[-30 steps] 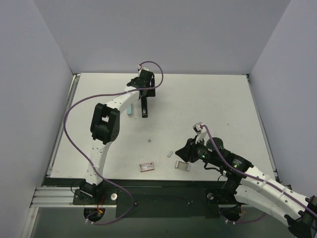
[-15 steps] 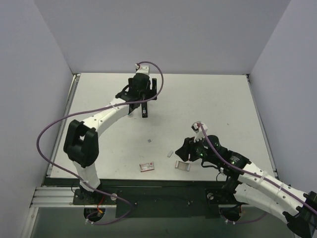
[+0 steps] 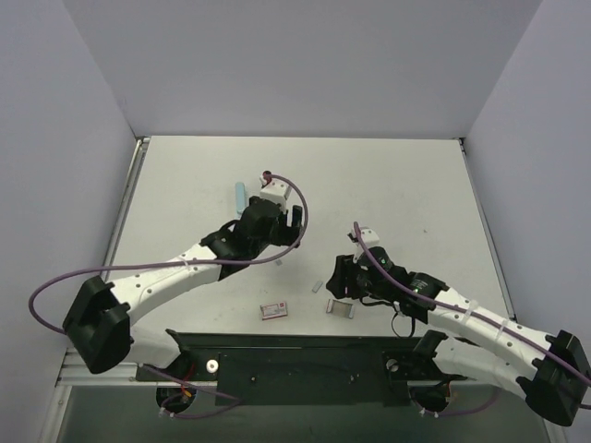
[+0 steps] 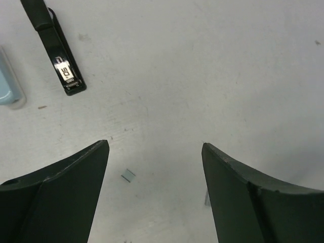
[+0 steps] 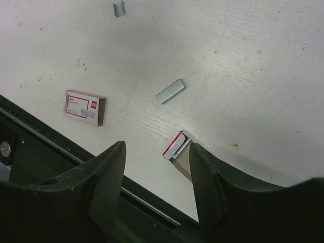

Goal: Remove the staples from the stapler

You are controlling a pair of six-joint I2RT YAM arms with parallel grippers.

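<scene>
**Stapler (image 4: 55,50) lies clear of both open grippers**

On my left wrist feed the stapler is a slim black bar lying flat on the white table (image 3: 416,185), at the upper left of the picture. It slants down to the right. A small white label with dark marks sits near its lower end, and its upper end runs out of frame. I cannot tell whether its magazine is open. A pale blue object (image 4: 7,83) lies just beside it on the left, apart from it. In the overhead view I cannot make the stapler out.

The left gripper (image 4: 154,167) hangs over bare table with its jaws spread wide and nothing in them. A single loose staple piece (image 4: 128,175) lies on the table between them.

The right gripper (image 5: 157,152) is near the front edge of the table, well apart from the stapler. Its jaws stand apart and grip nothing. An opened box tray with a red edge (image 5: 176,147) lies on the table between the fingertips, close to one finger. Beyond it lies a strip of staples (image 5: 170,91), and a red-and-white staple box (image 5: 84,107) rests to one side.
</scene>
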